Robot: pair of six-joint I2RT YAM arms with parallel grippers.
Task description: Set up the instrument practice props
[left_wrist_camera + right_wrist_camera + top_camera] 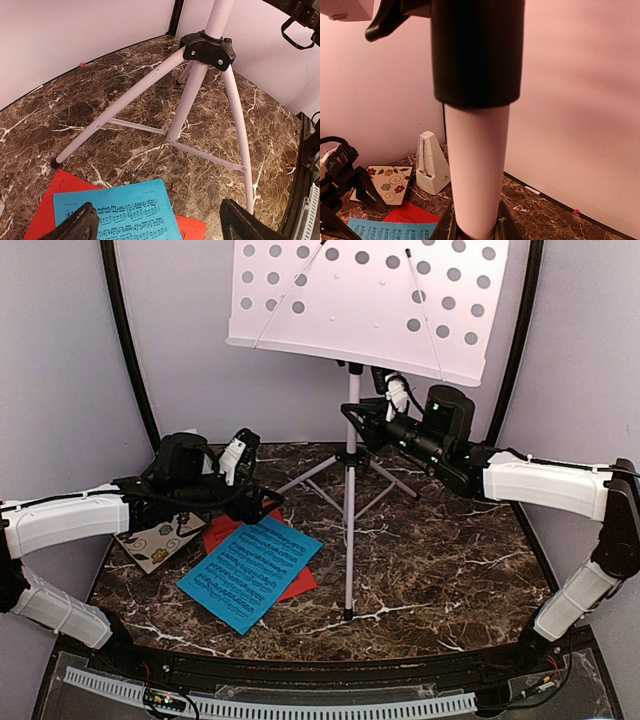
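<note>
The right gripper (474, 226) clasps the pole of the white, hole-dotted music stand (365, 300). The left gripper (160, 225) hangs wide open, a blue music sheet (120, 215) just below it.

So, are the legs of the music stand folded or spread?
Spread. The three legs splay from the black hub, feet on the table.
</note>
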